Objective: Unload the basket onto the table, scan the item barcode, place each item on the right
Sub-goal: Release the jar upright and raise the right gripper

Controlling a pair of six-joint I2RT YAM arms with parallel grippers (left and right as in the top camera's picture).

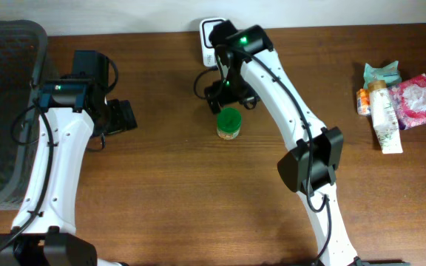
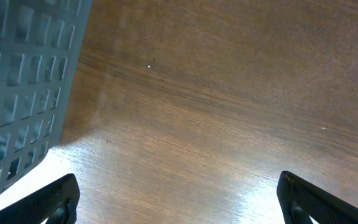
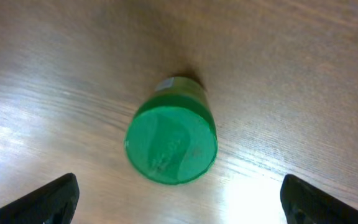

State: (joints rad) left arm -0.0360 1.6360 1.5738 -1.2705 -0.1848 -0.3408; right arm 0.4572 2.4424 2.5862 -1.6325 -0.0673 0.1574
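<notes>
A small jar with a green lid [image 1: 228,123] stands upright on the wooden table, just in front of my right gripper [image 1: 231,96]. The right wrist view looks down on the jar [image 3: 171,140]. My right gripper [image 3: 188,205] is open, with its dark fingertips [image 3: 55,199] wide apart on either side, clear of the lid. A pale label patch [image 3: 165,84] shows on the jar's far side; no barcode can be read. My left gripper [image 1: 119,117] hangs open over bare wood near the basket, holding nothing [image 2: 182,205]. A white device [image 1: 210,32] sits at the back edge, partly behind the right arm.
A dark grey mesh basket [image 1: 6,111] fills the left side and shows in the left wrist view [image 2: 23,81]. A group of packaged items [image 1: 394,100], among them a white tube and a pink packet, lies at the far right.
</notes>
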